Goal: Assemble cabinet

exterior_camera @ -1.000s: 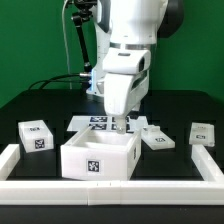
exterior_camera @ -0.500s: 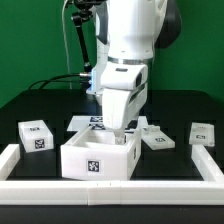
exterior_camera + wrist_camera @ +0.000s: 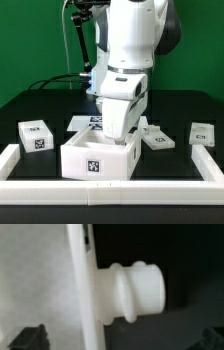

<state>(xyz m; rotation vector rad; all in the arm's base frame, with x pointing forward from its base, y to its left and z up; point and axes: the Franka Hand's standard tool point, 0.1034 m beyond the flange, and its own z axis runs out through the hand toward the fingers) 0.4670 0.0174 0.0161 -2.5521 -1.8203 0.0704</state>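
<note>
At the cabinet [image 3: 98,158] rear edge, gripper [image 3: 120,339] is hovering, fingers [image 3: 30,336] spread apart. Bare bench [image 3: 40,100] is stretching behind.

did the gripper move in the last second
Yes. The gripper has dropped lower, dipping toward the open cabinet box, which has stayed put.

The exterior view looks slightly down over the worktop [image 3: 35,108] from a middle distance. It faces the tagged side of the cabinet [image 3: 100,155], and the arm stands behind the cabinet. The wrist view is very near to the cabinet's white wall [image 3: 40,286], so the picture is blurred. Both views share the cabinet.
</note>
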